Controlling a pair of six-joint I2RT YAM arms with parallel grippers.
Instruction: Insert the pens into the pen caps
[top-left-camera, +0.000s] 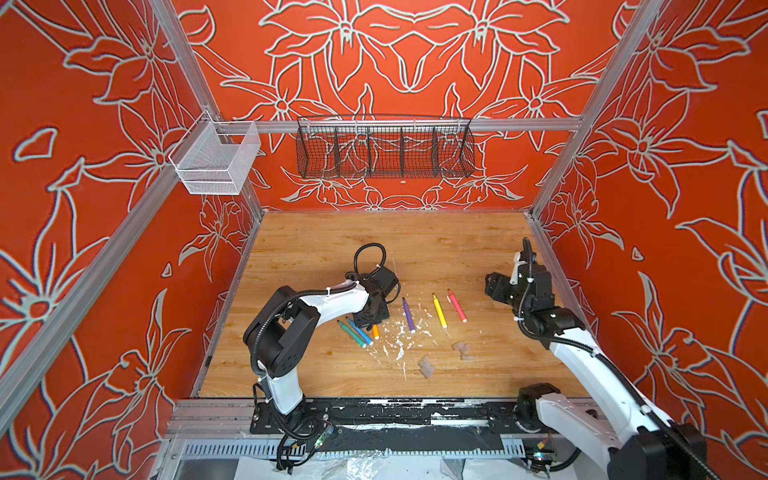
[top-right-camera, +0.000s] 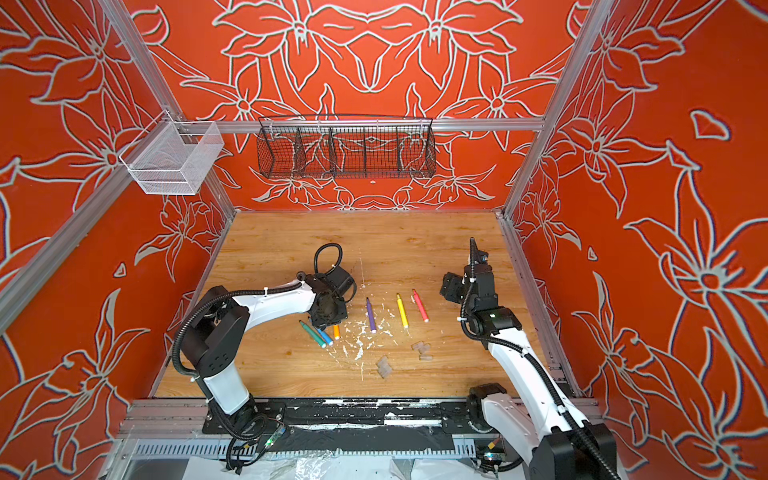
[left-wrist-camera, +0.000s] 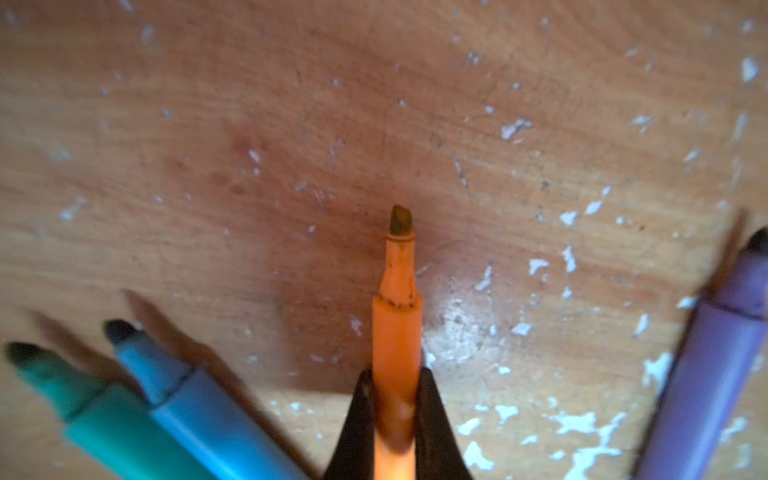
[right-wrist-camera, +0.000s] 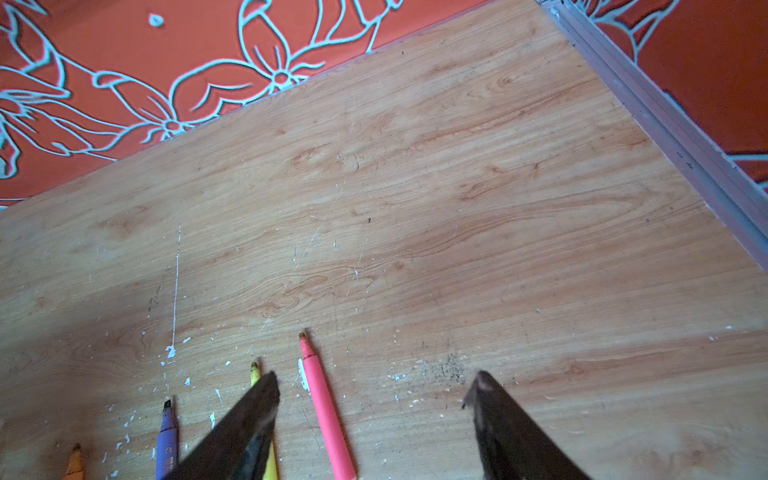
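Your left gripper (left-wrist-camera: 395, 376) is clamped on the orange pen (left-wrist-camera: 397, 328). The green pen (left-wrist-camera: 83, 399) and blue pen (left-wrist-camera: 199, 407) lie just beside the orange pen, with the purple pen (left-wrist-camera: 706, 374) near on its other side. Clear pen caps (top-left-camera: 462, 349) rest on the desk (top-left-camera: 415, 249), well apart from the orange pen. Your right gripper (right-wrist-camera: 376, 382) hangs wide, holding nothing.

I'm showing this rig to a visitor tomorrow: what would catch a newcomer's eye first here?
First the orange-red walls with pale flower outlines, closing in the wooden table. Mid-table lies a row of coloured pens, where the left gripper is shut on the orange pen while the right gripper hangs open beside the pink-red pen. Clear pen caps lie in two clusters nearer the front edge.
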